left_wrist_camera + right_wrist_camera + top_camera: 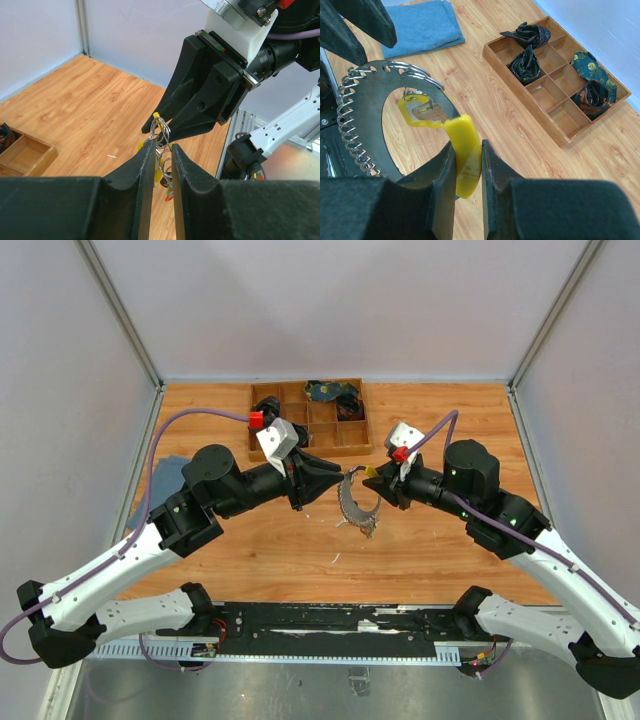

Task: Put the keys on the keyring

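The keyring hangs in mid-air between my two grippers, and its grey band, edged with small wire rings, curves down above the table. My right gripper is shut on the keyring's curved yellow piece. The grey band arcs to its left, with a yellow-headed key inside the arc. My left gripper is slightly open at the small wire rings. The right gripper shows just beyond it. In the top view, the left gripper and right gripper face each other.
A wooden compartment tray with dark cloth bundles stands at the back; it also shows in the right wrist view. A folded blue cloth lies at the left, also in the right wrist view. Grey walls enclose three sides.
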Robot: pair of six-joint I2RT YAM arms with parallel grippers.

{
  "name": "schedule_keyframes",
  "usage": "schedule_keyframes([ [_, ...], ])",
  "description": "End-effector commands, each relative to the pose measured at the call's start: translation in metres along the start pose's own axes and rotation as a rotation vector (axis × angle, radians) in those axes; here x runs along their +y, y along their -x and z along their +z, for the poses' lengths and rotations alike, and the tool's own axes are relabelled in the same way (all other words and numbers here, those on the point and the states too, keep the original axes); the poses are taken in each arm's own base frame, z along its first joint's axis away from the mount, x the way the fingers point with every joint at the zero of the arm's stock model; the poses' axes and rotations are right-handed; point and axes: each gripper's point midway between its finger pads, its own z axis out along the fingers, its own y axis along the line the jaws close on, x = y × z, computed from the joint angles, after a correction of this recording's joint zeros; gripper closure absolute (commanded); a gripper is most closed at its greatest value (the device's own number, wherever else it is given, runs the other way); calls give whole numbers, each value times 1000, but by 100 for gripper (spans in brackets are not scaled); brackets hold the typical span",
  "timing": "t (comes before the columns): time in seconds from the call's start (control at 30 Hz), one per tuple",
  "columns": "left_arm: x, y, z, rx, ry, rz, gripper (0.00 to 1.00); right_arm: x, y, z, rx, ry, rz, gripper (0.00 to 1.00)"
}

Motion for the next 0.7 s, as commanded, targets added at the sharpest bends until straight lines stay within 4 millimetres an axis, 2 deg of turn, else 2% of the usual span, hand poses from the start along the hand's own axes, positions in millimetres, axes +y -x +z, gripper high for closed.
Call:
schedule_keyframes([
  [0.0,-4,24,-2,-66,1,11,77,4,25,-8,-76,13,-19,99],
  [0.13,-3,25,-3,-68,8,9,77,4,24,-8,-76,10,-18,99],
  [0.4,-12,33,-2,-91,-34,-10,62,4,22,-7,-72,12,-19,99],
  [0.67,-17,34,-2,-98,-56,-26,59,4,20,-6,-69,13,-21,100],
])
